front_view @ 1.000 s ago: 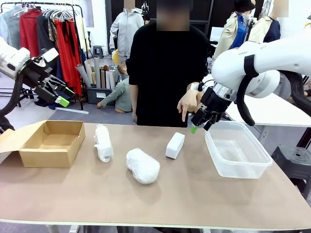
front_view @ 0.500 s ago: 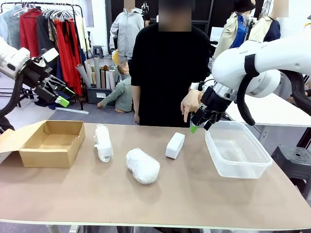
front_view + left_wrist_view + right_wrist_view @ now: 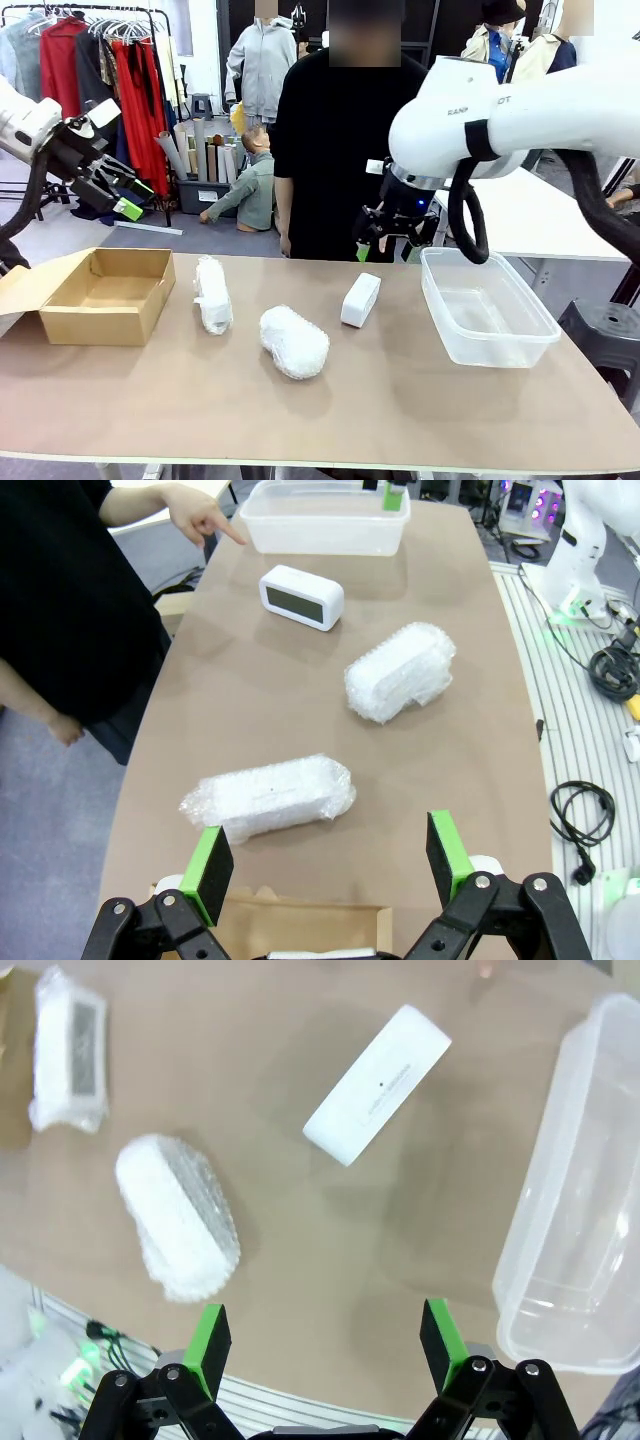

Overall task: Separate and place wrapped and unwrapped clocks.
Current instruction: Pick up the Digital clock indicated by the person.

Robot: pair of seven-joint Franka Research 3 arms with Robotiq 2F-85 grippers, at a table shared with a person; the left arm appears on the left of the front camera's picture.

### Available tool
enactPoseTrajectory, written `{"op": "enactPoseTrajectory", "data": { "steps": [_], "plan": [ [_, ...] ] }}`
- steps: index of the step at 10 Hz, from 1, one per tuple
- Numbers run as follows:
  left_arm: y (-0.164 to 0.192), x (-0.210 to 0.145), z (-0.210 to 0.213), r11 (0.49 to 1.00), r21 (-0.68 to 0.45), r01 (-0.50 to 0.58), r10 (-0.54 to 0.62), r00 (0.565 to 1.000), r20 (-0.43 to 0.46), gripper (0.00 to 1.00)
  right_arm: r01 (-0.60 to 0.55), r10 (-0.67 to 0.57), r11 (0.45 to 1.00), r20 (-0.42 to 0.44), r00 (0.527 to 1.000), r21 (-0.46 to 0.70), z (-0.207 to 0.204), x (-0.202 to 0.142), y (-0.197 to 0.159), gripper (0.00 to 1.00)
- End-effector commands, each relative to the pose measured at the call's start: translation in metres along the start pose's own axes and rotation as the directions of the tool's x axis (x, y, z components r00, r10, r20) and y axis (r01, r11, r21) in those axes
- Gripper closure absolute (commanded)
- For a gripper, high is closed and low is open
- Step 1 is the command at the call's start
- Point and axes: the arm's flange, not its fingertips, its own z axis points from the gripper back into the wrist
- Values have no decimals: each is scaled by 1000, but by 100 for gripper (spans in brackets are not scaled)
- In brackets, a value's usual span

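Three clocks lie in a row on the brown table. The slim bubble-wrapped roll is nearest the cardboard box, and the fat oval wrapped bundle lies in the middle. The bare white clock stands beside the tub. My right gripper hangs open high above the table, in front of the bare clock. From its wrist I look down on the bare clock, the oval bundle and the roll. My left gripper is open, raised high above the box. Its wrist view looks over the roll, the bundle and the bare clock.
An open brown cardboard box sits at the table's left end. At the right end is a clear plastic tub with nothing in it. A person in black stands at the far edge, one hand pointing a finger down near the tub.
My right arm has swung left from the tub's far-left corner to above the table in front of the bare clock. It now covers the person's pointing hand in the front view. The left arm has stayed put.
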Motion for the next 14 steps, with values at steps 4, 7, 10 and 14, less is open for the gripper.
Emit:
{"op": "enactPoseTrajectory", "data": {
  "steps": [4,7,10,14],
  "plan": [
    [0,0,1,1000,-2,-1,1,1000,3,0,383,-382,923,30,924,-39,-58,39,-9,0],
    [0,0,1,1000,-2,-1,1,1000,3,0,455,-442,878,110,890,-150,-80,43,-8,0],
    [0,0,1,1000,-2,-1,1,1000,3,0,458,-442,867,122,889,-198,-101,52,-5,0],
    [0,0,1,1000,-2,-1,1,1000,3,0,437,-423,882,112,899,-175,-97,40,-14,0]
  ]
}}
